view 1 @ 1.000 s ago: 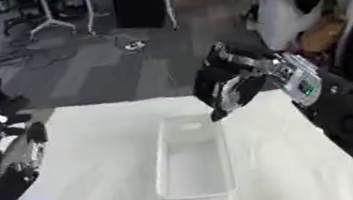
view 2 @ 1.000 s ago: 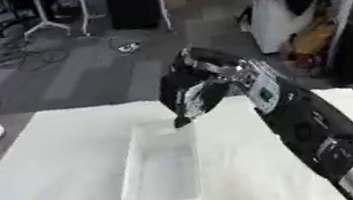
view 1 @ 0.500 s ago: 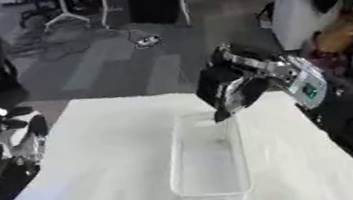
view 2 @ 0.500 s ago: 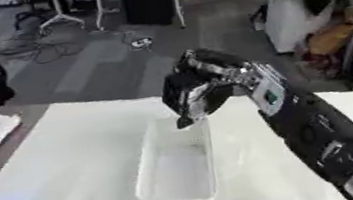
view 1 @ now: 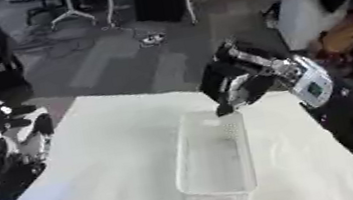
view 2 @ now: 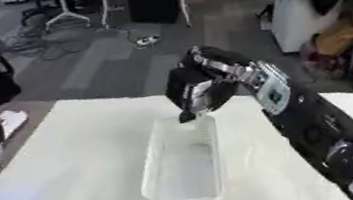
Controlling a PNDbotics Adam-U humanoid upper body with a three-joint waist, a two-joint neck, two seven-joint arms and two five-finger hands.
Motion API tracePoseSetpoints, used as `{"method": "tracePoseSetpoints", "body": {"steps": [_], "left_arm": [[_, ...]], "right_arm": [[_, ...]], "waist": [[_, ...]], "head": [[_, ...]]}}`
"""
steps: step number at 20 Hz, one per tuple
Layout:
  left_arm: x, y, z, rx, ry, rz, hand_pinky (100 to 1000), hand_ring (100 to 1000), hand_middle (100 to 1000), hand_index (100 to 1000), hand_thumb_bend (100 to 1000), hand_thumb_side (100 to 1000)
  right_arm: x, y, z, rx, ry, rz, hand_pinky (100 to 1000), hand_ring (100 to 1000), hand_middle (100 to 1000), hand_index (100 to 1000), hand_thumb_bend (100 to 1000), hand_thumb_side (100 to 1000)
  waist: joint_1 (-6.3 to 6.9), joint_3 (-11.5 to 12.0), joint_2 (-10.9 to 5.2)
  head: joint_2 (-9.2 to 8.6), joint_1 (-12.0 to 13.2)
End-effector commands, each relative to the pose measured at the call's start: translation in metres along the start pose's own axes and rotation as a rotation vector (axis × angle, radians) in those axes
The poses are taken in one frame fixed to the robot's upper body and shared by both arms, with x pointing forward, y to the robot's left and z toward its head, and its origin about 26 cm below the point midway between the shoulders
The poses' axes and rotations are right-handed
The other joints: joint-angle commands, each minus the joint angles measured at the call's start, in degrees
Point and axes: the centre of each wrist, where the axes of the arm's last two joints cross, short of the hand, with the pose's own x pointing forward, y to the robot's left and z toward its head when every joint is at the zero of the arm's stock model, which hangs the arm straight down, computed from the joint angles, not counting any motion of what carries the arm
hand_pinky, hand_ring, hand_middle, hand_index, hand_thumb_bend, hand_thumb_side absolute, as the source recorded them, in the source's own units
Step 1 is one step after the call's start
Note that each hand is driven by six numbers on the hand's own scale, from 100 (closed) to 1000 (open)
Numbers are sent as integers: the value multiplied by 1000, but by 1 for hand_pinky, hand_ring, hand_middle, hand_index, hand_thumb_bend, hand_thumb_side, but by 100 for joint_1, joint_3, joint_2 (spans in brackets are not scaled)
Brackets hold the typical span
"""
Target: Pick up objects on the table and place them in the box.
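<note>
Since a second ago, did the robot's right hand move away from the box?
No. The right hand still hangs over the far end of the white box, fingertips at its rim. The whole picture shifted, so the camera moved, and the hand only a little.

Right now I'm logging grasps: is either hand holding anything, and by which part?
Cannot be told. The right hand hangs over the far end of the box with fingers curled down; nothing shows in them. The left hand holds nothing.
</note>
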Motion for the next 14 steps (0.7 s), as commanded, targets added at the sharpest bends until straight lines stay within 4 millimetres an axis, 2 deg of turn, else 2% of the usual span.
{"method": "tracePoseSetpoints", "body": {"steps": [1, 3, 5, 8, 11, 14], "left_arm": [[4, 10, -7, 13, -33, -18, 645, 748, 853, 870, 108, 871], [3, 10, -7, 11, -33, -17, 645, 748, 854, 871, 108, 871], [3, 10, -7, 9, -32, -17, 645, 748, 854, 871, 107, 871], [3, 11, -6, 8, -33, -17, 646, 749, 855, 871, 107, 871], [2, 11, -6, 6, -32, -18, 647, 749, 855, 872, 107, 870], [2, 11, -6, 5, -31, -18, 647, 749, 855, 872, 107, 871]], "right_arm": [[2, -24, 5, 17, 6, 88, 435, 562, 650, 736, 865, 719], [1, -24, 7, 48, 18, 121, 635, 677, 750, 791, 881, 773], [0, -23, 8, 75, 27, 140, 717, 732, 783, 815, 897, 827], [-2, -21, 10, 91, 24, 144, 778, 779, 824, 849, 920, 930], [-3, -21, 12, 86, 23, 135, 796, 788, 835, 864, 907, 1000], [-5, -21, 14, 75, 31, 122, 794, 787, 833, 862, 885, 1000]], "waist": [[29, -10, -59], [35, -18, -55], [43, -28, -47], [55, -43, -37], [61, -56, -33], [65, -70, -33]], "head": [[-39, 64], [-31, 64], [-26, 57], [-19, 48], [-14, 52], [-18, 61]]}}
